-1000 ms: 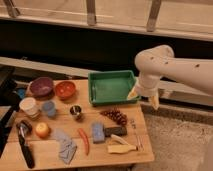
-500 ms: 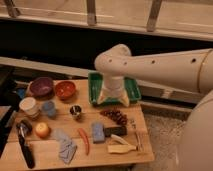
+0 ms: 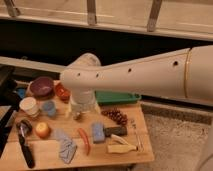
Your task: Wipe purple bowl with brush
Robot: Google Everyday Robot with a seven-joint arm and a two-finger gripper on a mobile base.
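Observation:
The purple bowl (image 3: 42, 86) sits at the back left of the wooden board (image 3: 50, 159), empty, beside an orange-red bowl (image 3: 61, 92) that my arm partly covers. The brush (image 3: 25, 146), long and black, lies along the board's front left edge. My gripper (image 3: 82, 111) hangs from the big white arm over the back middle of the board, right of both bowls and well away from the brush. It points down, stands open, and holds nothing.
A white cup (image 3: 28, 106), a blue cup (image 3: 49, 108), an apple (image 3: 42, 130), a red chili (image 3: 84, 141), a grey cloth (image 3: 65, 148), a blue block-headed tool (image 3: 102, 133), a bunch of bananas and grapes (image 3: 116, 116) lie on the board. A green tray (image 3: 120, 98) stands behind.
My arm has swung left, from beside the green tray's right end to above the board's back middle, close to the bowls. Nothing on the board has moved.

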